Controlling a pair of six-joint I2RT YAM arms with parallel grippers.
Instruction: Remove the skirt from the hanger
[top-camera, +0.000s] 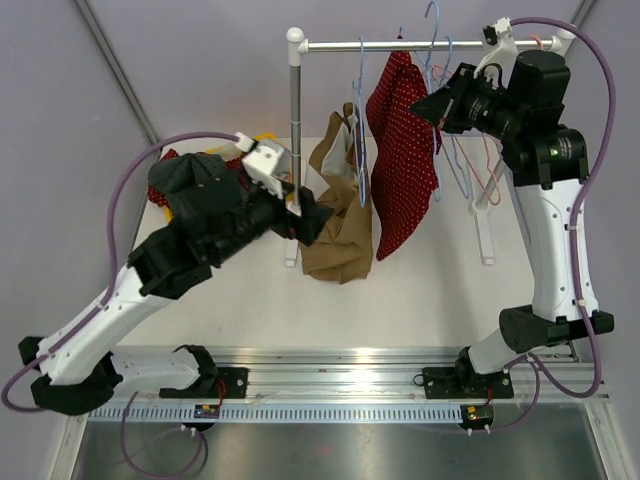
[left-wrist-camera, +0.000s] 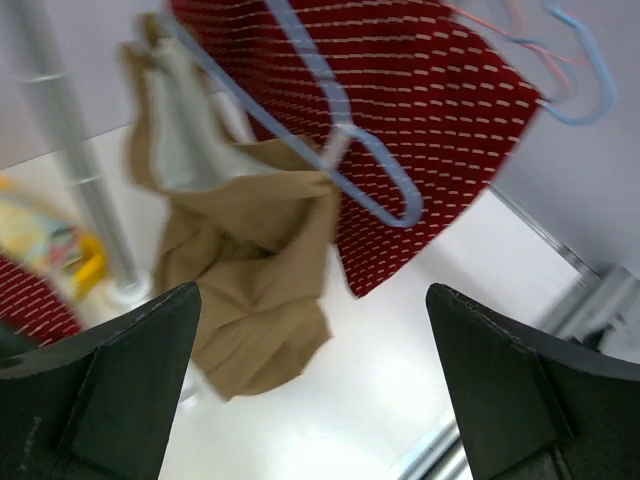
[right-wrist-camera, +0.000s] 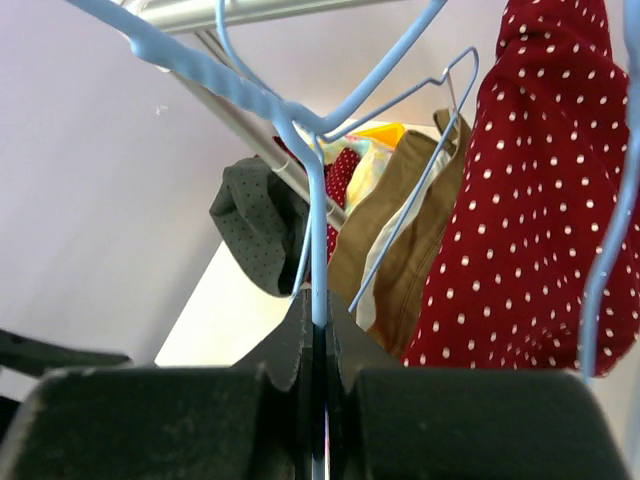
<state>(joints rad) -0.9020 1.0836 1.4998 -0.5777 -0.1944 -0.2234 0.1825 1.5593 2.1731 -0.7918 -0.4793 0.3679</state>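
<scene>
- The tan skirt hangs half-slipped from a thin blue hanger on the rail. Its bunched lower end droops toward the white table.
- The left gripper sits just beside the skirt's left edge with its jaws spread wide. In the left wrist view, the cloth shows between and beyond the fingers.
- The right gripper is clamped on the bar of a thicker blue hanger, with a red dotted garment between it and the skirt.
</scene>
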